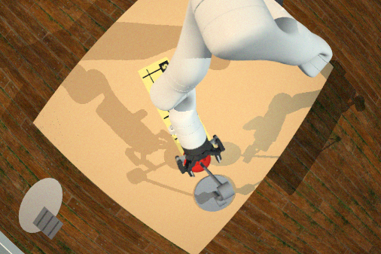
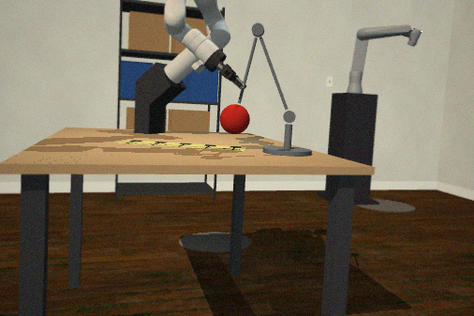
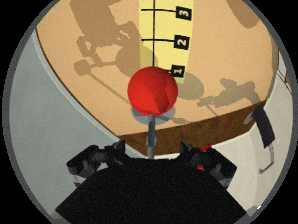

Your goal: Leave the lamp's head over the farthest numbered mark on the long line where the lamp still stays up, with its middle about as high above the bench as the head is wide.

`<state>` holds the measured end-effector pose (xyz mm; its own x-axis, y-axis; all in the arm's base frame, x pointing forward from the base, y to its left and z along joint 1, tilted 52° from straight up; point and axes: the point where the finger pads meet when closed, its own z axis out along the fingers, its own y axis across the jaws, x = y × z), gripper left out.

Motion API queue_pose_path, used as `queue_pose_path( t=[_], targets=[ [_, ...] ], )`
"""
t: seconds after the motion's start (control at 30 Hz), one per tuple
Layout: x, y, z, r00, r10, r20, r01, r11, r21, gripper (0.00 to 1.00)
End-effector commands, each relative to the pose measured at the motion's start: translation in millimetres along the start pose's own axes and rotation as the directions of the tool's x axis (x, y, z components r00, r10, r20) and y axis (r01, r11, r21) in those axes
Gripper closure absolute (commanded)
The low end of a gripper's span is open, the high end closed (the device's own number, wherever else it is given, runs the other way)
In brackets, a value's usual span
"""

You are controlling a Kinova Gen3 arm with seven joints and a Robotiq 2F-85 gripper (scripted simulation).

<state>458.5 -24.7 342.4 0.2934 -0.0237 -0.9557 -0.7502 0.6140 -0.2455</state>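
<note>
Lamp's red head just below the gripper, thin rod between its wide-open, empty fingers

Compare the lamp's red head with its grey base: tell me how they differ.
The red head is a ball; the grey base is a flat disc. The head hangs above the bench, while the base rests on it. The head sits at the numbered strip's near end, by mark 1; the base stands beyond the strip. The open tool hovers over the head, not the base. Both belong to one lamp.
</note>
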Motion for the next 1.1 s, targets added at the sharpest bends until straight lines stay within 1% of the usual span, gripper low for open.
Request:
queue_pose_path(
  t=[0.0,0.4,0.47,0.97,1.07],
  targets=[
    [0.1,-2.1,-11.4,1.0,-0.001,-0.003,0.001,1.0,0.007,0.0],
    [-0.5,-1.7,-63.4,1.0,-0.001,-0.003,0.001,1.0,0.007,0.0],
    [-0.5,-1.7,-63.4,1.0,-0.001,-0.003,0.001,1.0,0.007,0.0],
    [-0.7,1.9,-122.1,1.0,0.003,0.002,-0.003,1.0,-0.007,0.0],
    [-0.7,2.1,-121.8,1.0,0.004,0.002,-0.004,1.0,-0.007,0.0]
  ],
)
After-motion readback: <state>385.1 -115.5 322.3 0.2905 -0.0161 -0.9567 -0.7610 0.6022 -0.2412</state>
